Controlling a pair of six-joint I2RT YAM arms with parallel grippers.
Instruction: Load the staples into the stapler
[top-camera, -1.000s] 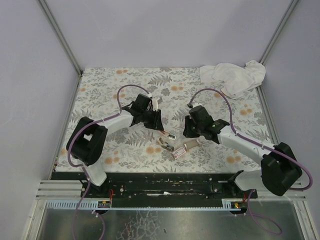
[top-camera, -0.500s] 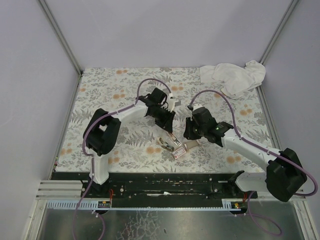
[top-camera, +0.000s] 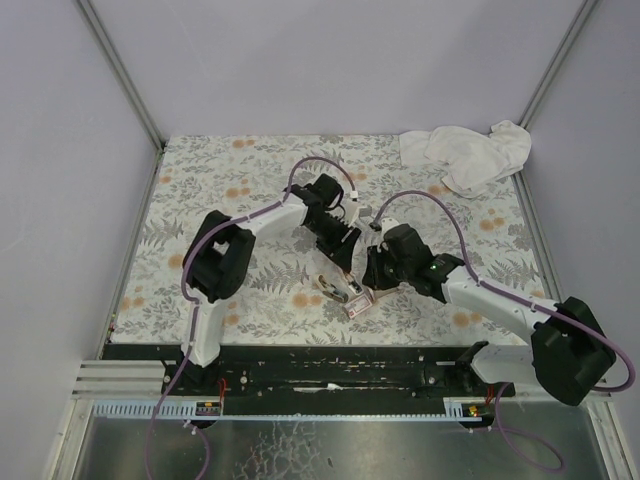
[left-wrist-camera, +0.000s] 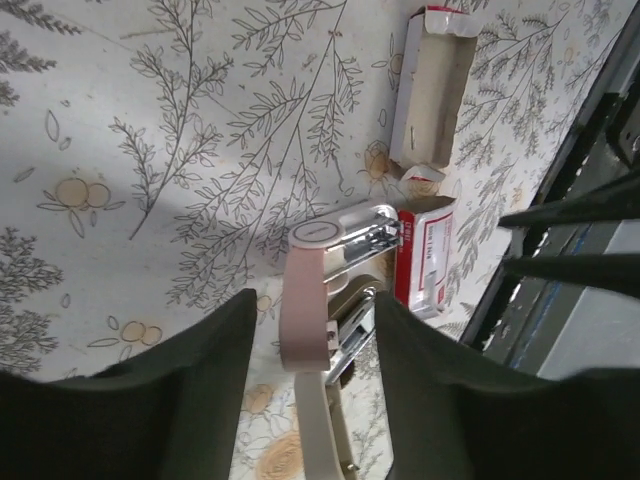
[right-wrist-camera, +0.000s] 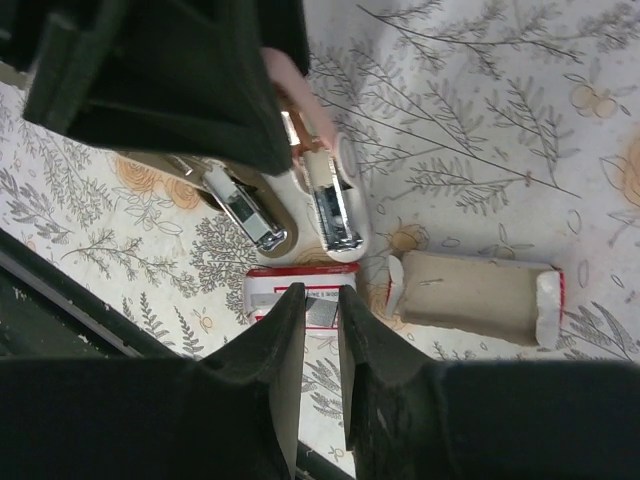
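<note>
1. Logging nearest the arm bases: staples box (top-camera: 357, 304), flat on the floral table (top-camera: 200, 180), label up, just beside the front end of the stapler (top-camera: 334, 289).
2. Found the tan inner tray (left-wrist-camera: 432, 90) out of the box, lying alongside it on the table with a small gap between.
3. Noted the stapler hinged open, with the pink top arm swung up off the metal channels.
4. Placed the right gripper (right-wrist-camera: 322, 300) directly over the box, tips at its edge, fingers drawn close with only a narrow slit left. Glimpsed something grey in that slit; cannot tell whether gripped.
5. Placed the left gripper (left-wrist-camera: 315, 305) over the stapler, spread wide, one finger either side of the pink arm, gaps on both sides, holding nothing.
6. Spotted farthest out a white cloth (top-camera: 465, 155), crumpled in the far right corner, well apart.
</note>
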